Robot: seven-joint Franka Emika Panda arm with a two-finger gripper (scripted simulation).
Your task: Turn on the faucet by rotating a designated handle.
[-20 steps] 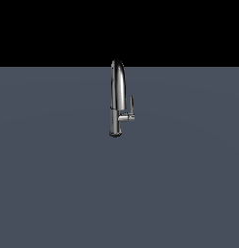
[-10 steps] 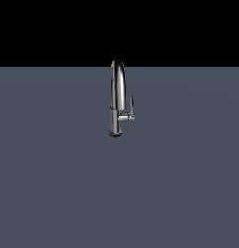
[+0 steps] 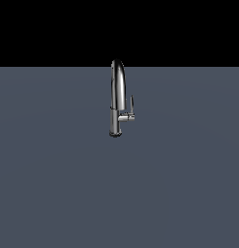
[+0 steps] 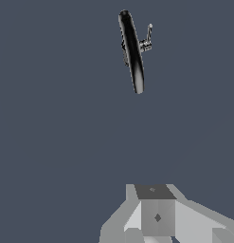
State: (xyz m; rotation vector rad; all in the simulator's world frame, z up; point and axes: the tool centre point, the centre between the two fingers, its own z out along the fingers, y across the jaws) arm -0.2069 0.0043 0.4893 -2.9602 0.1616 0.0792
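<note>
A chrome gooseneck faucet (image 3: 117,99) stands alone on the grey table (image 3: 53,184), its blade handle (image 3: 131,105) upright on a side stub, toward the exterior view's right. The gripper (image 4: 156,216) is well apart from it; whether its fingers are parted cannot be told. Likely best: approach the blade, not the spout, then push it around its stub.

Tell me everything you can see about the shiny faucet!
The faucet is tall, slim and shiny like chrome. It stands upright on the flat grey floor, with a high arched spout on top. A thin handle points up from a short stub on the exterior view's right side. Nothing else touches it.
</note>
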